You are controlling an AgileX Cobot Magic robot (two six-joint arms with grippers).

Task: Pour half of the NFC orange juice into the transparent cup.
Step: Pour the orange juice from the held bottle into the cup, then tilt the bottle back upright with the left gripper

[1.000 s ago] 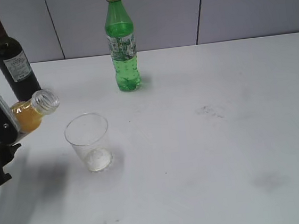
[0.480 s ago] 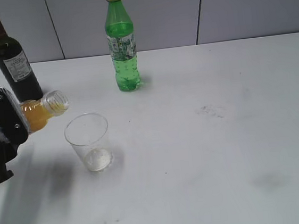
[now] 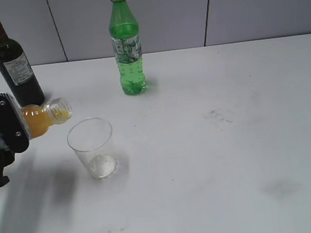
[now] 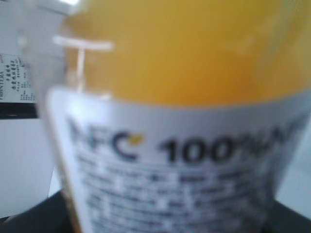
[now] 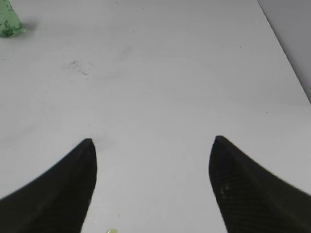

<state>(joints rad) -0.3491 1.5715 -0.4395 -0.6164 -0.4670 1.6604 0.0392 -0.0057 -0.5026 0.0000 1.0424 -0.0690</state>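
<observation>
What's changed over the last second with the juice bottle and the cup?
The left gripper carried the NFC orange juice rightward toward the transparent cup and tipped its mouth lower, near the rim. No juice in the cup yet. Cup, green soda bottle and wine bottle stayed put.

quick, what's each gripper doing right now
Left gripper: shut on the small clear bottle of orange juice, tilted over the clear plastic cup.
Right gripper: open, holding nothing.

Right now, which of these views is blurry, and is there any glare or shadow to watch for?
Left wrist view: NFC orange juice fills the frame, label soft and out of focus. Exterior view: sharp, arm shadow on the table. Right wrist view: sharp, no glare.
</observation>
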